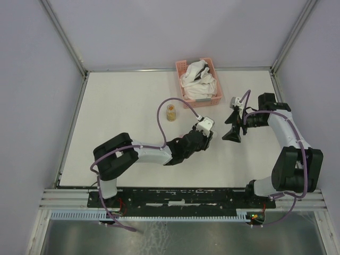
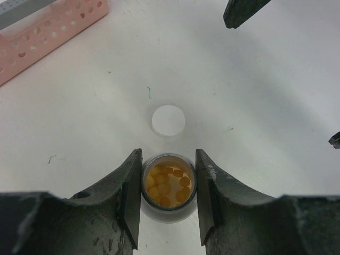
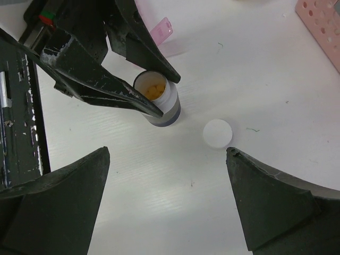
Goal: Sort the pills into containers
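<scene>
Left wrist view, grip: my left pincer (image 2: 169,155) is pinching an open pill bottle (image 2: 168,217), one finger against each side of its rim.
Bottle: it stands upright on the white bench (image 2: 265,106), its mouth facing up between my fingertips.
Pills: yellow-orange pills (image 2: 164,186) lie inside the bottle; I cannot count them.
Cap: a round white cap (image 2: 168,120) lies flat on the bench just ahead of my left fingertips, apart from the bottle.
Right pincer: my right pincer (image 3: 168,152) is spread wide and holds nothing; the bottle and the cap lie ahead of it.
Pill-box strip: from the right wrist, the magenta-pink pill-box strip (image 3: 162,29) shows just beyond my left pincer, mostly hidden behind its fingers, so I cannot make out its compartments.
Second bottle: a small amber bottle (image 1: 171,112) stands upright well apart from my left pincer, off to its left.
Basket: a pink basket (image 2: 48,37) holding white cloths (image 1: 197,79) sits farthest ahead.
</scene>
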